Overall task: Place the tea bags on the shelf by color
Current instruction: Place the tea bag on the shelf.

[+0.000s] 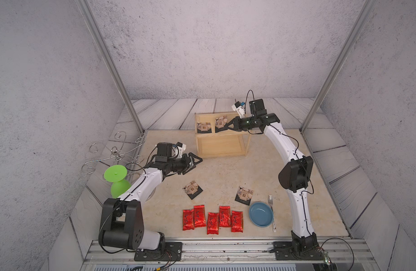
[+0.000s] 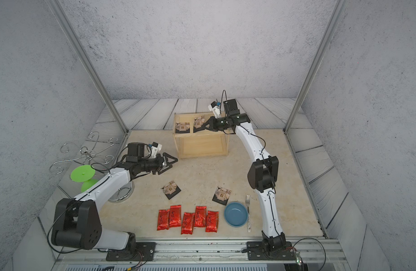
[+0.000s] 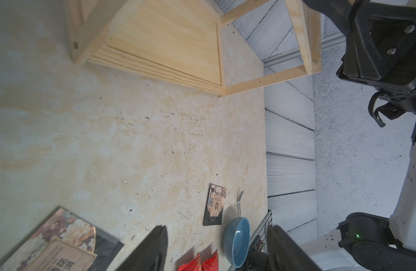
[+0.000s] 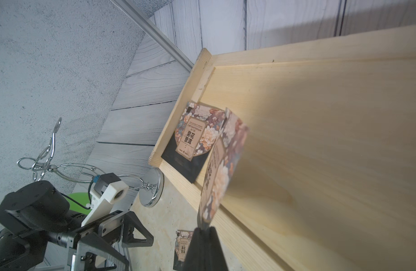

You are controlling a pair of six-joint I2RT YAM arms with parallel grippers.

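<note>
Holding one black tea bag (image 4: 222,164) by its edge, our right gripper (image 4: 204,231) has its fingers clamped together on it above the top tier of the shelf (image 1: 222,146); the bag stands on edge and juts out from the fingertips toward the tier's left end, its free edge just beside the flat black bag (image 1: 204,127) lying in the front left corner there; we judge the release calls for tipping it flat onto the bare wood to the right of that one, without overlap. Our left gripper (image 1: 197,164) hangs empty, fingers apart, over the worktop (image 1: 225,173), nearer than the right to the loose black bag (image 1: 192,189) mid-worktop; a second loose bag (image 1: 243,195) lies beside the bowl (image 1: 261,214); five red bags (image 1: 212,219) line the front edge.
</note>
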